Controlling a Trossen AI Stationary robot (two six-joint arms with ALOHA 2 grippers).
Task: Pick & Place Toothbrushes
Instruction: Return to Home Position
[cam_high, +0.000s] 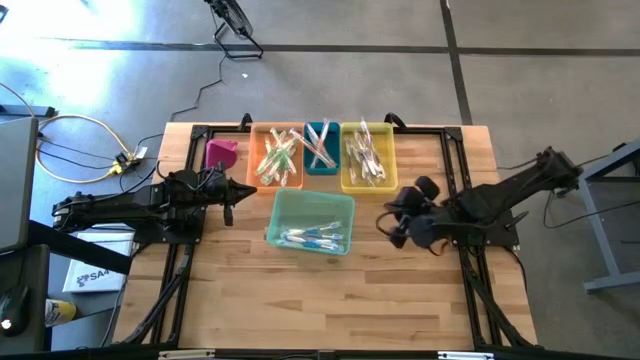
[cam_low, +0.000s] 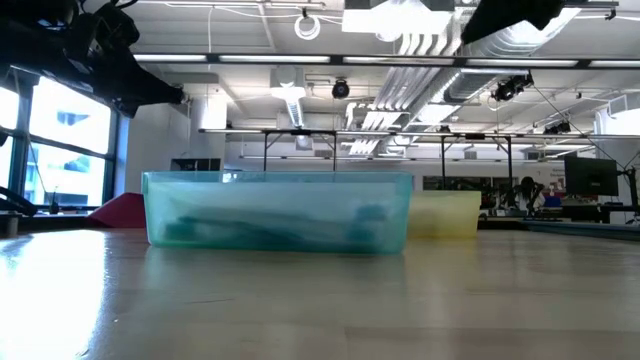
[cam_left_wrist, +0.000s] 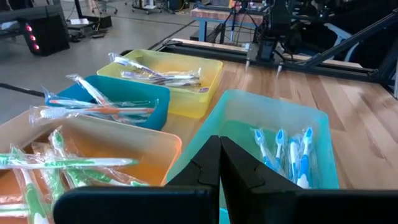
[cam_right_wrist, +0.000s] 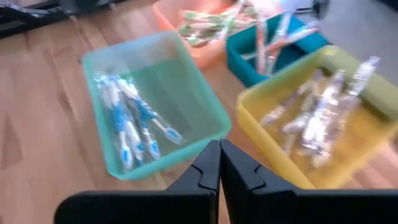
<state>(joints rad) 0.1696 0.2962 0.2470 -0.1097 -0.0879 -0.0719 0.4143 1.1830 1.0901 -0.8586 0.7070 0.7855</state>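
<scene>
Sideways, blue toothbrushes (cam_high: 312, 237) lie along the green bin's (cam_high: 292, 203) length, with left gripper (cam_left_wrist: 219, 138) and right gripper (cam_right_wrist: 219, 142) closed, empty.

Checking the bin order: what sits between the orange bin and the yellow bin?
The teal bin, holding a few toothbrushes, stands between the orange bin and the yellow bin; the high view shows it.

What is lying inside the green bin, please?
Several blue toothbrushes lie along one long side of the green bin; its remaining floor is bare. They overlap, hiding any beneath.
</scene>
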